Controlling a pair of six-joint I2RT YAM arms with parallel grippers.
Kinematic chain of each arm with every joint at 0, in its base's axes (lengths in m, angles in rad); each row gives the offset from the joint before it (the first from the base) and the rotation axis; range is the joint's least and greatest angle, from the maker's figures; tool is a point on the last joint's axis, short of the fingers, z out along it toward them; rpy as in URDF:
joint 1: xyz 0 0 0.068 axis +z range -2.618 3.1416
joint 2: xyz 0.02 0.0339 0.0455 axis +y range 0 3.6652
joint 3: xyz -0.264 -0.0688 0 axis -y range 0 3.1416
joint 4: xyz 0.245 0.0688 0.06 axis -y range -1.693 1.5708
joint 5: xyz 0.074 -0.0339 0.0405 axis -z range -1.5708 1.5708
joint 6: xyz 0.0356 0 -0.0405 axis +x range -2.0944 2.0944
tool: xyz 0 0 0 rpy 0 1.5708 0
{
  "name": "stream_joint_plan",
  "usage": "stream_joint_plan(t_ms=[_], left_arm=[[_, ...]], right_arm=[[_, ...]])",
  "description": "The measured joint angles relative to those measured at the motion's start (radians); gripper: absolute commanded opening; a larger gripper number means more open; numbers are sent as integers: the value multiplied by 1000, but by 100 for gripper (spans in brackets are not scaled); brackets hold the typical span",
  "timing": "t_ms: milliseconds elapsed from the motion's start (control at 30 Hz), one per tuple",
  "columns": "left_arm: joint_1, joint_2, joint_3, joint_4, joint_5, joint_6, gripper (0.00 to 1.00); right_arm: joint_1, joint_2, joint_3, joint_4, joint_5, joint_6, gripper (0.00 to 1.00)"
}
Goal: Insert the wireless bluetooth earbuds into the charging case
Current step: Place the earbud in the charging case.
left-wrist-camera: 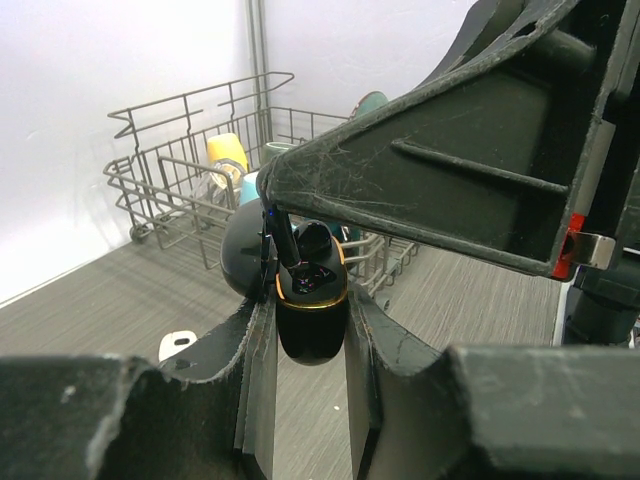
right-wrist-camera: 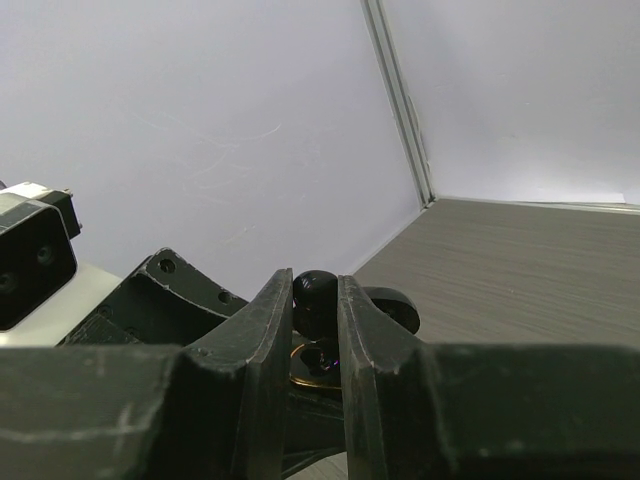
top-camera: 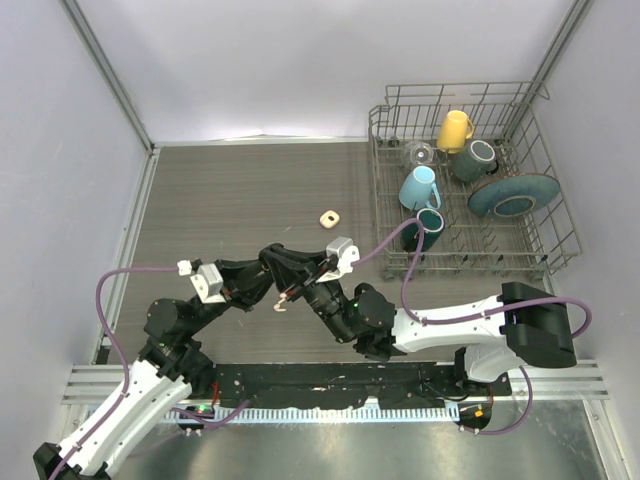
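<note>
Black earbud (right-wrist-camera: 316, 296) within right pincer (right-wrist-camera: 314, 283), above case (left-wrist-camera: 312, 325).

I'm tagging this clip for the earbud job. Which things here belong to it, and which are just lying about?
Belongs to the job: black charging case, lid open, held in the left fingers; black earbud pinched in the right fingers, at the case's opening.

Just lying about: dish rack, yellow mug, blue mug, teal plate; small cream item on the table, too small to identify.

A wire dish rack (top-camera: 520, 240) holds a yellow mug (top-camera: 455, 129), a blue mug (top-camera: 419, 187) and a teal plate (top-camera: 512, 195).
</note>
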Motion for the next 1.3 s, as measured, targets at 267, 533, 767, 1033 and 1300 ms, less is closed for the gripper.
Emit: stream_joint_plan(t_ms=[267,533,767,1033,1300], left_arm=[[0,-19,-4,-36,-11,1,0],[-3,-20,-5,-49,-11,1,0],[-3,-44,-5,-60,-27,1,0],[-3,-64,-11,-98,-51,5,0],[-6,-62,-15,-110,-53,8,0]], right_arm=[[0,0,-54,35,-11,32,1],[0,0,-63,35,-26,55,1],[0,0,-66,33,-38,79,1],[0,-22,-68,-50,-28,84,1],[2,-42,-38,-169,-2,59,4]])
